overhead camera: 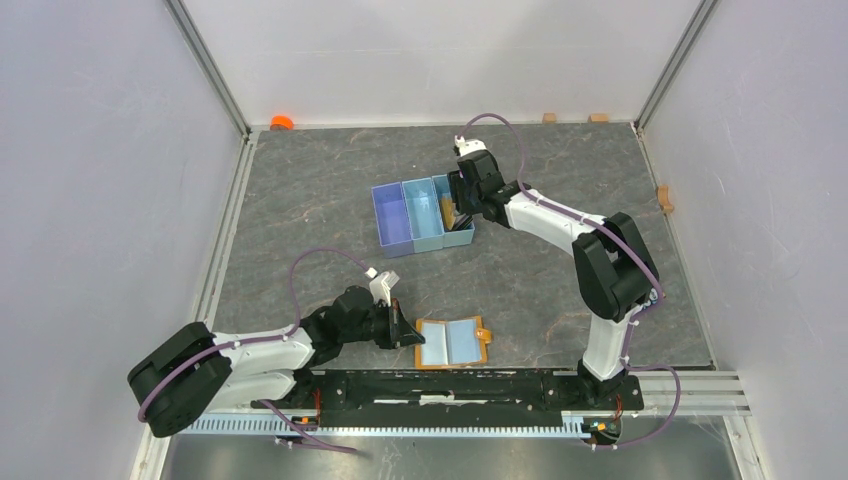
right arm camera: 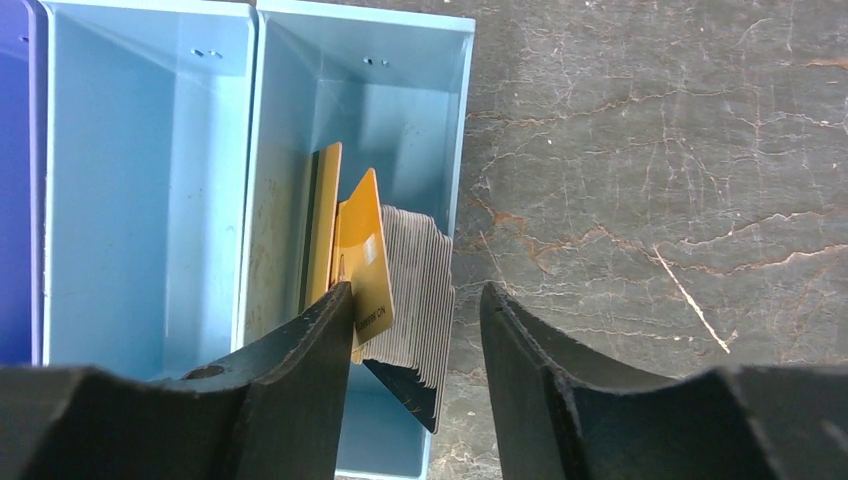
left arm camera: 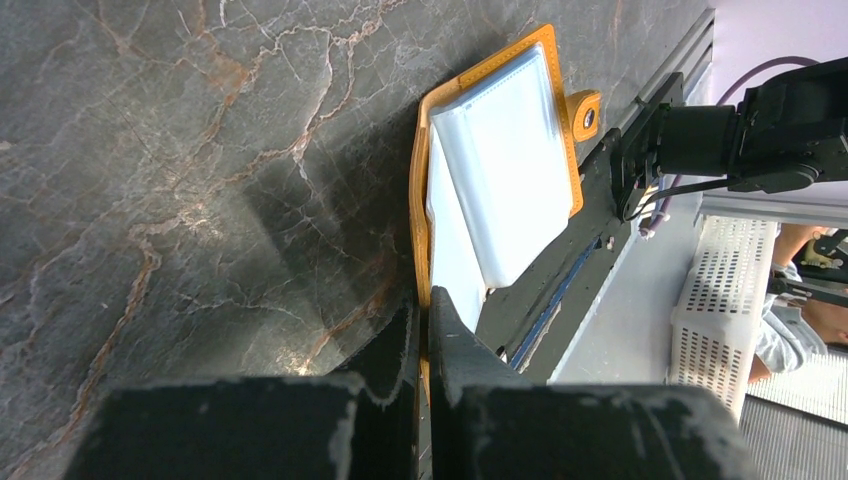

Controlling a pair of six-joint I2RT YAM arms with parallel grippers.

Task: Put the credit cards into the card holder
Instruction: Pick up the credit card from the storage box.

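Orange-tan outside and light blue within, the small bifold card holder (overhead camera: pixel 453 343) lies spread open and flat on the dark grey marbled tabletop (overhead camera: pixel 300 180). It sits near the front edge, just ahead of the black mounting rail (overhead camera: pixel 450 385) that carries my arms. Its little rounded clasp tab (left arm camera: pixel 585 113) sticks out from the side farthest from my left gripper (left arm camera: pixel 422 315). That hand is closed tight, its two black fingers pressed together on the holder's near orange border, a sliver of which shows between them.

My right gripper (right arm camera: pixel 412 320) hangs well apart from there, over the blue plastic three-compartment tray (right arm camera: pixel 250 150) toward the back of the table. Its jaws stand apart and clamp nothing. The thin rectangular credit cards (right arm camera: pixel 415 275) stand on edge as a leaning pack in the tray's pale-blue end compartment, with gold-yellow ones on one side, a grey stack beside them and a dark one lowest. In the wrist view, the finger (right arm camera: pixel 325 335) on the left appears to rest against a gold-yellow card. The other finger is on the far side of the pack, over the compartment's outer wall.
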